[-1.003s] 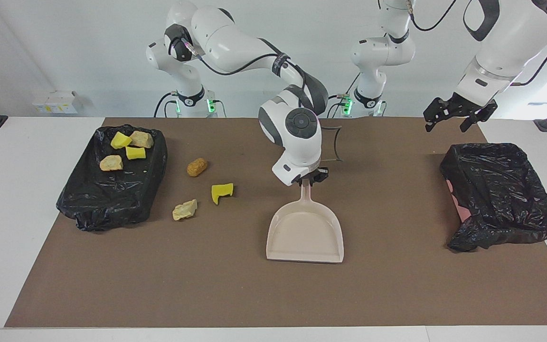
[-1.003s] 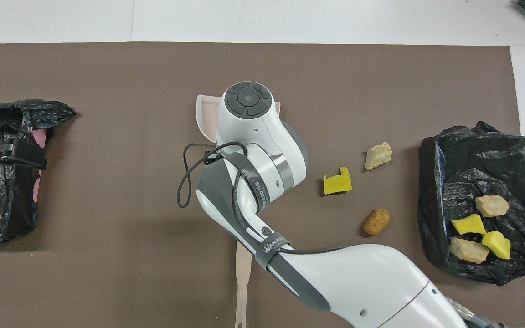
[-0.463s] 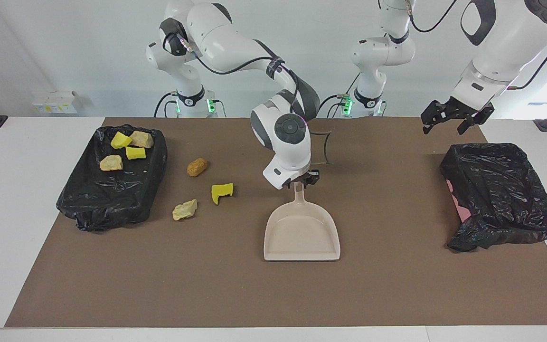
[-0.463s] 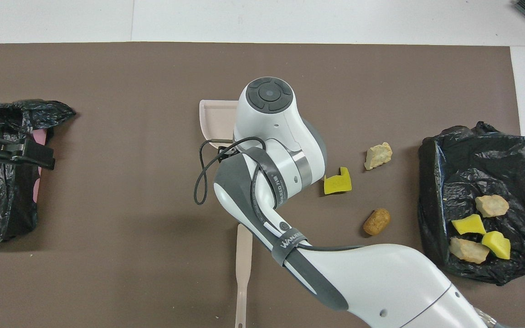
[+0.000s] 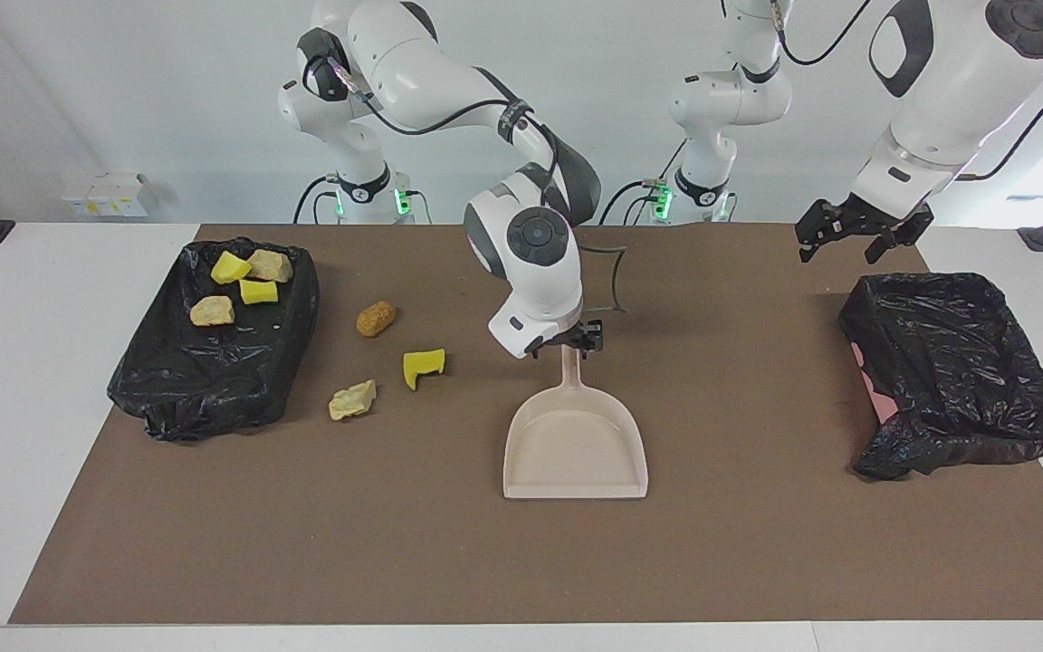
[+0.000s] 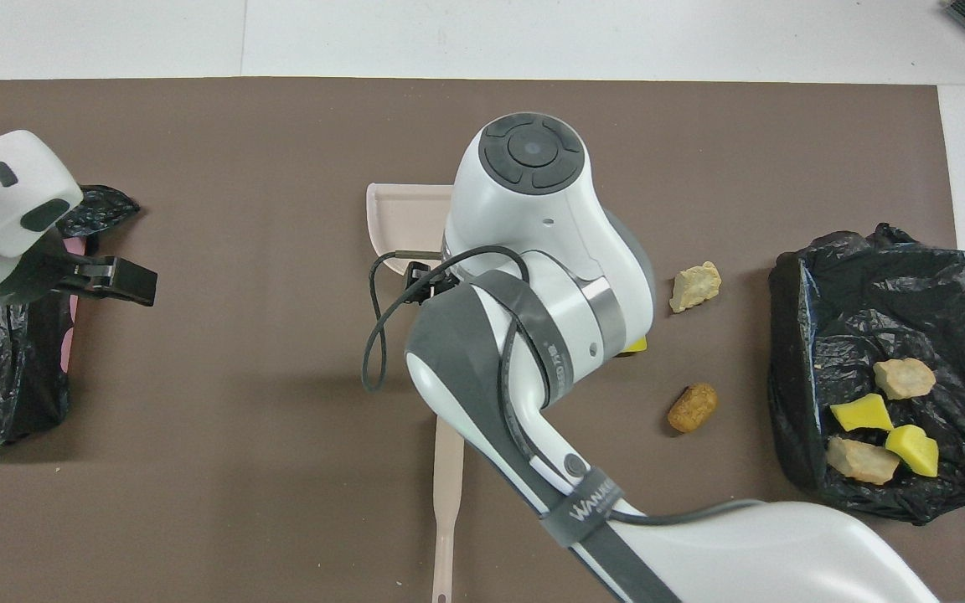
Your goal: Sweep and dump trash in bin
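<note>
The beige dustpan [image 5: 576, 448] lies flat mid-mat, its handle pointing toward the robots. My right gripper [image 5: 578, 344] hangs open above that handle. Three loose scraps lie between the dustpan and the bin at the right arm's end: a brown peanut-shaped lump [image 5: 376, 319], a yellow sponge chunk [image 5: 423, 367] and a beige lump [image 5: 353, 399]. That black-bagged bin [image 5: 214, 385] holds several scraps, yellow and beige. My left gripper [image 5: 852, 243] hangs open and empty over the mat beside the other bin [image 5: 956, 380]. In the overhead view the right arm hides most of the yellow chunk [image 6: 635, 346].
The bin at the left arm's end shows only black bag and a pink edge. In the overhead view a long beige stick [image 6: 446, 502] comes out from under the right arm, in line with the dustpan [image 6: 403, 218]. I cannot tell whether it is the dustpan's own handle.
The right wrist has swung toward the right arm's end, and the dustpan has shifted slightly that way and squared up. The left gripper has moved off the bin to the mat beside it.
</note>
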### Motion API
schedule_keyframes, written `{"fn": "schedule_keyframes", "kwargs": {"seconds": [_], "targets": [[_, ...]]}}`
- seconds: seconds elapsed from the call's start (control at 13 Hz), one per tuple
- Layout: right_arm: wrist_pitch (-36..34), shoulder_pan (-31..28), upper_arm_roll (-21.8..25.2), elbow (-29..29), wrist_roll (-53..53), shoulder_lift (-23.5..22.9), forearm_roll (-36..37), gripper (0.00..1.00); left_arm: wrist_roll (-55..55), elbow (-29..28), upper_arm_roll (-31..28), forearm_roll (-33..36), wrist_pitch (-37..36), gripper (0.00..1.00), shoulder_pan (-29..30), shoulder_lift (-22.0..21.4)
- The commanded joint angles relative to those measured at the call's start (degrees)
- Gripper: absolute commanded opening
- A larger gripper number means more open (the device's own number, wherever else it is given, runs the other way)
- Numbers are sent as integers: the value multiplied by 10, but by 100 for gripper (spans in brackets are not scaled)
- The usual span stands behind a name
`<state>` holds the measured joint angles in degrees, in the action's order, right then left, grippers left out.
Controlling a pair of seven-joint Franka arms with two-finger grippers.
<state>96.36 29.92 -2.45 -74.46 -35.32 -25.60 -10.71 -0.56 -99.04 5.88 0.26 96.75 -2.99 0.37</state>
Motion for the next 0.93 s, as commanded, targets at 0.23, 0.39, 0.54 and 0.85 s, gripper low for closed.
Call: {"fn": "schedule_keyframes", "kwargs": {"seconds": [0.23,0.39,0.54,0.85], "targets": [[-110,-9,-1,-144,37,169,-6,100,2,-23,-7,4,66,100,-96,48],[-152,-9,0,-145,54,184,-6,100,6,-23,-7,4,85,100,-128,69],[-137,2,-1,-198,39,215,-7,100,30,-21,-6,-1,113,100,-155,98],[61,47,-8,-437,-24,346,-16,100,124,-20,-6,-3,156,100,-205,125]]}}
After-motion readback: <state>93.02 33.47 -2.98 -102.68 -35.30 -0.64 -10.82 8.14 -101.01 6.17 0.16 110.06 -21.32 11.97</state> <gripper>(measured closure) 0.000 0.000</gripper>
